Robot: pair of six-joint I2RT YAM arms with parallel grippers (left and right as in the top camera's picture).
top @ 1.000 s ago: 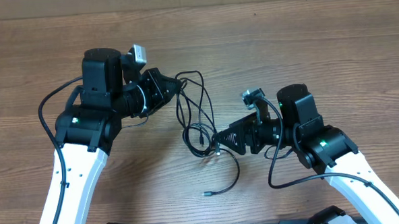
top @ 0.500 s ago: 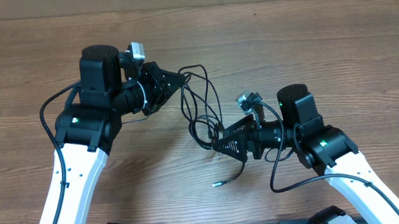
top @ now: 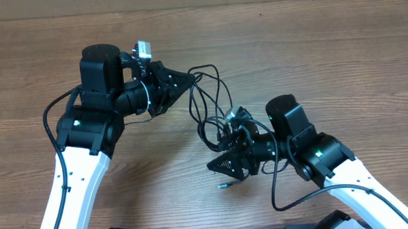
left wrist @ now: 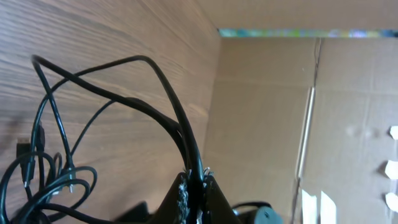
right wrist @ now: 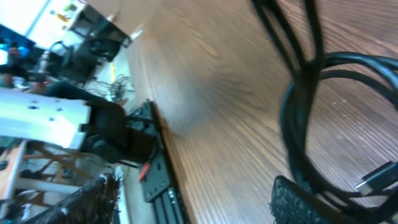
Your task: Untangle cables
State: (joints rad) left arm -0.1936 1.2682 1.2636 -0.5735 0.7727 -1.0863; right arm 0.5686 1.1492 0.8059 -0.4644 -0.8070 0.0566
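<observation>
- The cables (left wrist: 144, 58) sit in a loose tangle between the two arms, loops fanning out over the wooden surface (top: 325, 47).
- One plug end (top: 221, 186) lies on the surface just below the right hand (top: 213, 166).
- The left hand (top: 188, 76) is clenched on the cables, with several strands arcing out from its tips.
- The right hand is released, fingers (right wrist: 298, 199) spread wide, dark loops lying against one of them.
</observation>
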